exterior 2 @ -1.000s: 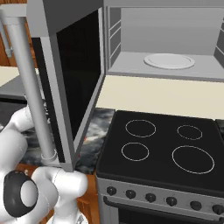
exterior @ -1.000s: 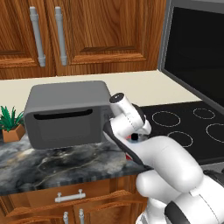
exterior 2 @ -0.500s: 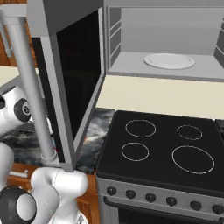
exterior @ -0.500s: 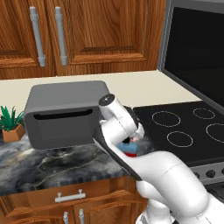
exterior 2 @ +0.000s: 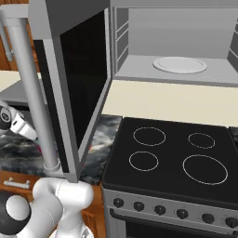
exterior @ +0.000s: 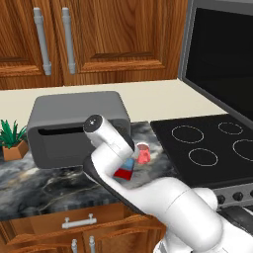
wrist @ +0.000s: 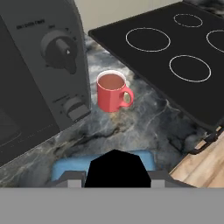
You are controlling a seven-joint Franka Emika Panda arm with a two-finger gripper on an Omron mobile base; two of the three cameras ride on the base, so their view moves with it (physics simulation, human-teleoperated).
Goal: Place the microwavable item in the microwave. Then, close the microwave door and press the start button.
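The microwavable item, a red-pink cup with a handle, stands on the marble counter beside the dark box appliance, also as the cup. My gripper hovers short of it, over a red-and-blue bottle whose black cap lies between the barely showing fingertips. The jaws stand apart and hold the bottle by its cap. The microwave is up above the stove with a white plate inside. Its door is swung wide open, long bar handle toward me.
A dark-grey box appliance with a dial stands just left of the cup. A black cooktop lies to the right. A small potted plant sits at the counter's far left. The open door juts out over the stove.
My arm has swung left and down, from near the cooktop edge to the counter in front of the box appliance. The cup and the microwave door have not moved.
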